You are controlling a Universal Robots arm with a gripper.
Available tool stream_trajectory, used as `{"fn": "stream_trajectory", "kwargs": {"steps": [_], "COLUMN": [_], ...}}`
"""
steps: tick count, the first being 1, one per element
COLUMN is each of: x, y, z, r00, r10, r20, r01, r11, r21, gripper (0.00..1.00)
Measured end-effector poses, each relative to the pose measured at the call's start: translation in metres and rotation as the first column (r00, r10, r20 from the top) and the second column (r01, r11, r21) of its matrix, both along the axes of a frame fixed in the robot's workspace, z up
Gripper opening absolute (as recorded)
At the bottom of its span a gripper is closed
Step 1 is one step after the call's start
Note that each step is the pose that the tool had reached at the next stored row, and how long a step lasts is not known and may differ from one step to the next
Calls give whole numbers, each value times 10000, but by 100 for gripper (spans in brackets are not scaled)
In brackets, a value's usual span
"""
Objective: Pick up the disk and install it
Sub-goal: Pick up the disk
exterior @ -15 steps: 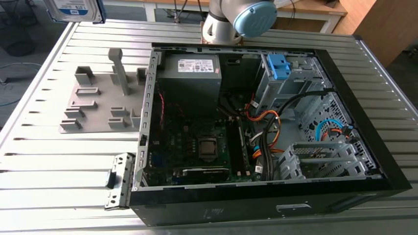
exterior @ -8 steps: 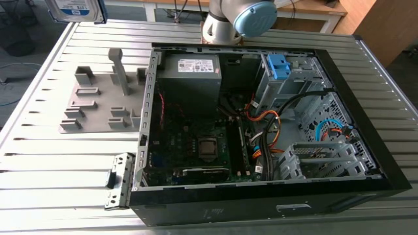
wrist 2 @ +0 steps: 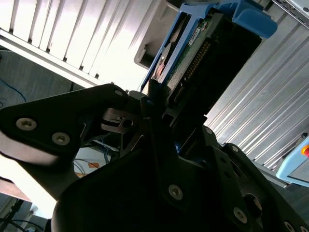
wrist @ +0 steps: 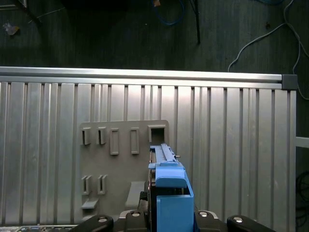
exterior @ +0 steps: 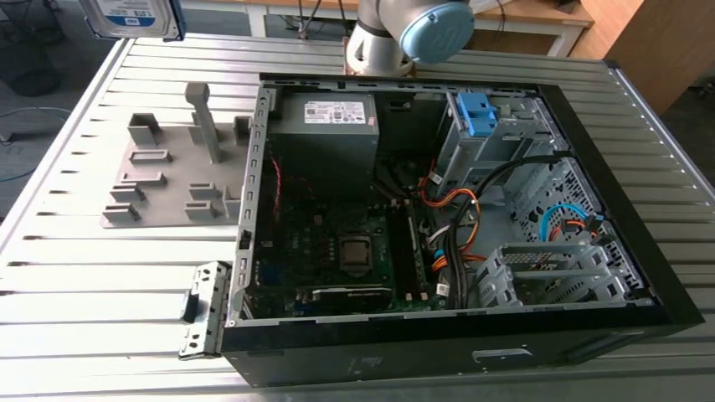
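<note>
Holding the disk [exterior: 132,17] clear of the table [exterior: 90,285], the gripper [wrist 2: 161,99] has its dark fingers [wrist 2: 145,108] closed on the drive's end. In the second wrist view the drive stands edge-on between them, with its blue bracket [wrist 2: 251,17] and connector edge showing.

We read the pick-up as done. In the exterior view the disk hangs at the far corner on that view's left, well apart from the open computer case [exterior: 659,285], and nothing supports it from below.

In the first wrist view the disk points down over the grey holder plate [wrist: 120,164], above one of its slots. We cannot tell how high it is above the plate.

Install not yet done, by our judgement:
- The disk is outside the case.
- The drive cage [exterior: 503,134], with its small blue latch [exterior: 477,113], sits at the far corner on the exterior view's right. It lies to the right of the power supply [exterior: 326,117].
- The orange and black cables [exterior: 453,205] lie loose across the case floor, near the cage.

The arm [exterior: 408,33] stands behind the case's far wall.
</note>
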State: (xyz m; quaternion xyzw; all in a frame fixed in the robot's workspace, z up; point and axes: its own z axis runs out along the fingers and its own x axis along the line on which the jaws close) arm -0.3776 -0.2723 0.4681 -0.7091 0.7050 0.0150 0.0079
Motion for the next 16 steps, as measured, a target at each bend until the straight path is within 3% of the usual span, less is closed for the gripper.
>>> {"fn": "stream_trajectory", "kwargs": {"steps": [16], "x": [41], "y": [-3], "z": [0], "r00": [10000], "r10": [1], "r20": [0], "r01": [-1], "r11": [10000], "r21": [0], "gripper": [36]}}
